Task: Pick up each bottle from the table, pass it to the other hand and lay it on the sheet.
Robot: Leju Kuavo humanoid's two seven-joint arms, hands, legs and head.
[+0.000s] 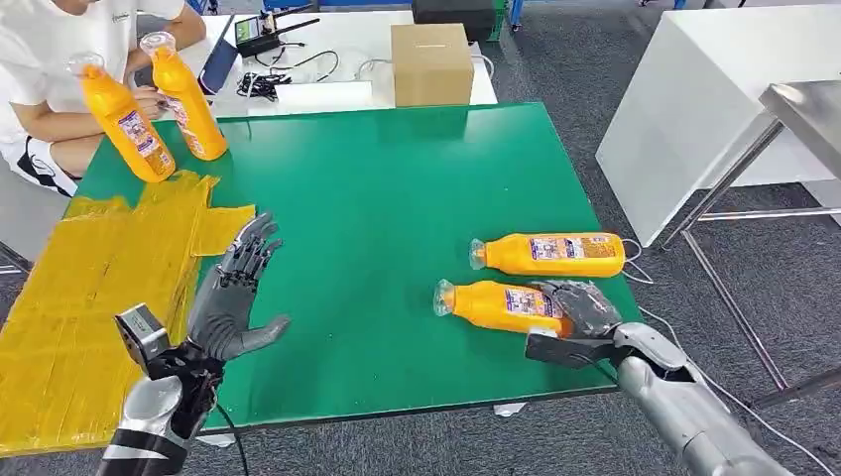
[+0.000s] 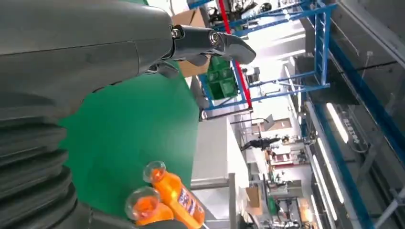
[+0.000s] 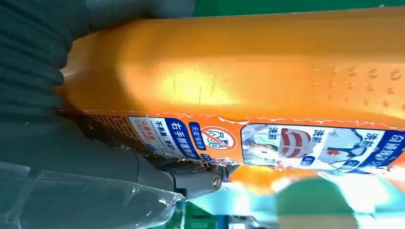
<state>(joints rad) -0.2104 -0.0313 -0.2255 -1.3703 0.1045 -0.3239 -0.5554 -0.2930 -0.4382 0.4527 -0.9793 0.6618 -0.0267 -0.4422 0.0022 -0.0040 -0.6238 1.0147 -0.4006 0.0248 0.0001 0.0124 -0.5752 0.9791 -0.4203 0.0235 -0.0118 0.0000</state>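
Two orange bottles lie on their sides on the right of the green table (image 1: 397, 178), caps pointing left. My right hand (image 1: 580, 315) wraps the base end of the nearer bottle (image 1: 496, 303), which still lies on the table. In the right wrist view that bottle (image 3: 239, 71) presses against the palm, with the fingers (image 3: 191, 179) under its label. The farther bottle (image 1: 550, 254) lies free just behind it. My left hand (image 1: 233, 293) hovers with fingers spread and nothing in it, beside the yellow sheet (image 1: 79, 297). The left wrist view shows both lying bottles (image 2: 179, 195) cap-first.
A person sits at the far left corner behind two more orange bottles (image 1: 127, 121) (image 1: 188, 99) upright on the table. A cardboard box (image 1: 430, 62) stands on the white desk behind. A white cabinet (image 1: 694, 109) and metal table legs are to the right.
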